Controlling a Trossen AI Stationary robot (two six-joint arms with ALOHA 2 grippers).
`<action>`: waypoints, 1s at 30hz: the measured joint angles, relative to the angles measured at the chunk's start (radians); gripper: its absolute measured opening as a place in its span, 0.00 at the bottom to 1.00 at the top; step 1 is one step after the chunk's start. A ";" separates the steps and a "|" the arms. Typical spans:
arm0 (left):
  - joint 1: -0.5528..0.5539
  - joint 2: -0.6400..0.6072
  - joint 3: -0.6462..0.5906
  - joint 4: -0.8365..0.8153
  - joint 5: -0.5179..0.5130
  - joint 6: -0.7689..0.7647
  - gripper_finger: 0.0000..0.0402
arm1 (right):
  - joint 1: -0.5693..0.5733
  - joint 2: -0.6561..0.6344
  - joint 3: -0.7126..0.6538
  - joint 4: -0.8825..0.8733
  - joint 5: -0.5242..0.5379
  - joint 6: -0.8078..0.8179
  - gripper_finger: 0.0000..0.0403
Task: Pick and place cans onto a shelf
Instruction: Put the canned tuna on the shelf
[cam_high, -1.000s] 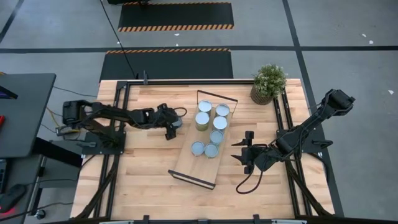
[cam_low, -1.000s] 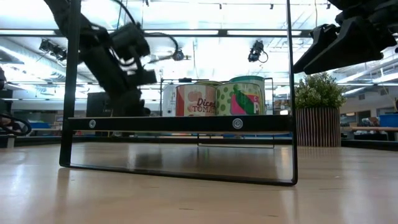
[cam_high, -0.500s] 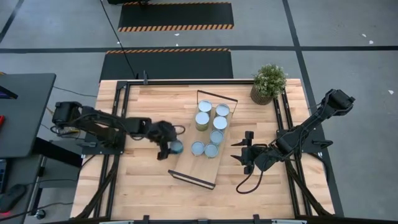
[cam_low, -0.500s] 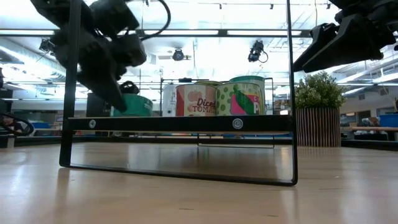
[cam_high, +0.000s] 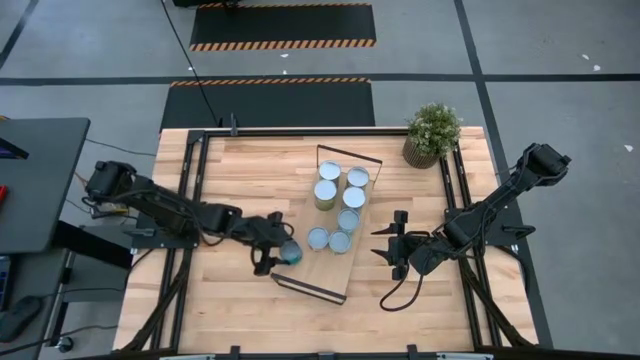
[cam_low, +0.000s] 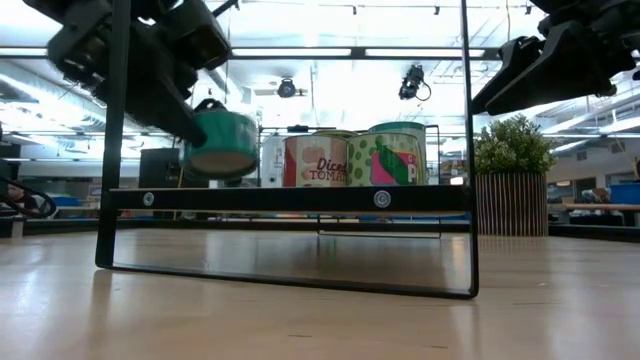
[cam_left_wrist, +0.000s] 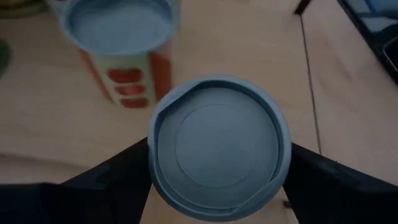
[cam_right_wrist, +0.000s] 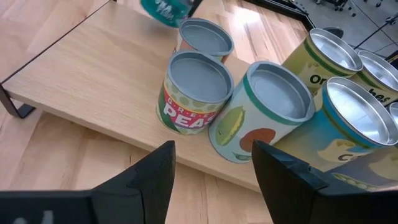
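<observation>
The left tool (cam_high: 276, 254) is clamped on a teal can (cam_high: 290, 252), one finger on each side of it; in the left wrist view the can's round grey-blue top (cam_left_wrist: 219, 147) fills the space between the two dark fingers (cam_left_wrist: 118, 177). In the low view the teal can (cam_low: 221, 143) hangs clear above the shelf board, carried at a slight tilt. Seen from above, it sits over the left edge of the shelf (cam_high: 312, 265), near the shelf's front wire frame (cam_high: 308, 290). Seven more cans (cam_high: 338, 205) stand upright on the shelf in a two-wide cluster, from about the middle of the board to its far wire frame (cam_high: 350, 153). The right tool (cam_high: 392, 243) hovers just beside the shelf's right edge, level with the nearest standing cans, with its fingers partly open and nothing between them. A potted plant (cam_high: 431, 133) stands on the worktop (cam_high: 240, 305) beyond the shelf's far right corner.
</observation>
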 joint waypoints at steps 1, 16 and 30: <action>-0.008 0.011 -0.001 0.013 -0.001 0.000 0.78 | 0.000 0.000 0.000 0.000 0.000 0.000 0.55; -0.056 0.098 0.000 0.118 -0.089 -0.023 0.78 | 0.000 0.000 0.000 0.007 0.000 0.000 0.55; -0.055 0.098 0.000 0.122 -0.070 -0.019 0.79 | 0.000 0.000 0.000 0.023 0.000 0.002 0.55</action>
